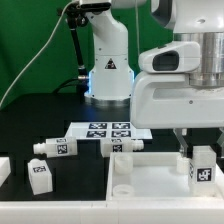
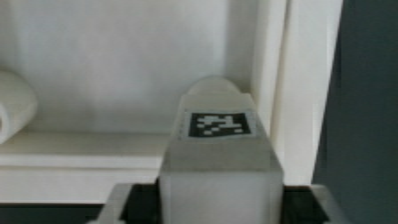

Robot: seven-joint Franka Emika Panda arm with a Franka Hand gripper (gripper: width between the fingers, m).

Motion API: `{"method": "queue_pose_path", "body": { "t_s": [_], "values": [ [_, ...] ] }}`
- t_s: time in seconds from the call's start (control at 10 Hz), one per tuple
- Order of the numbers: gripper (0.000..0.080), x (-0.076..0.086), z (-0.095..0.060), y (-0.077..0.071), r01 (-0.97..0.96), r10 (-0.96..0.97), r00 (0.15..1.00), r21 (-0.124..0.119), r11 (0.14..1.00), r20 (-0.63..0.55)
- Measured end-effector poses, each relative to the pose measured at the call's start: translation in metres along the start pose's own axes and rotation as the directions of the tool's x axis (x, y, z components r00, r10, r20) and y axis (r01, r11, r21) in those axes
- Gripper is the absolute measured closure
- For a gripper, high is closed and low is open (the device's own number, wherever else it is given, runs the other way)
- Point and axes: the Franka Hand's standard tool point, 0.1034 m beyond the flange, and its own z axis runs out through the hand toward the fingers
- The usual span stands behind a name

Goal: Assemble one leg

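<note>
My gripper (image 1: 203,158) is shut on one white leg (image 1: 204,172), held upright with a marker tag facing out. It stands in the near right part of the big white square top (image 1: 135,185). In the wrist view the leg (image 2: 222,150) stands between my dark fingers (image 2: 134,203), its tagged end pointing at the top's inner face near its raised rim (image 2: 285,70). The gripper (image 2: 217,208) clamps the leg's upper part. Other legs lie on the black table: one (image 1: 52,148), one (image 1: 120,146), one (image 1: 40,175).
The marker board (image 1: 108,130) lies behind the loose legs, in front of the arm's base (image 1: 108,75). Another white part (image 1: 4,170) shows at the exterior view's left edge. A rounded white shape (image 2: 11,100) sits inside the top.
</note>
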Motion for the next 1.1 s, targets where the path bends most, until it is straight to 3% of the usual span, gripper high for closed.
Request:
{"method": "queue_pose_path", "body": {
  "t_s": [0.2, 0.6, 0.9, 1.1],
  "values": [
    [0.0519, 0.0000, 0.0000, -0.0001, -0.023, 0.023, 1.000, 0.001, 1.000, 0.000],
    [0.0519, -0.0020, 0.0000, -0.0041, -0.452, 0.452, 0.892, -0.004, 0.892, 0.005],
    [0.0518, -0.0023, 0.0006, -0.0032, -0.773, 0.773, 0.634, 0.010, 0.634, 0.027],
    [0.0518, -0.0018, 0.0004, -0.0004, -0.890, 0.889, 0.455, 0.016, 0.455, 0.056]
  ]
}}
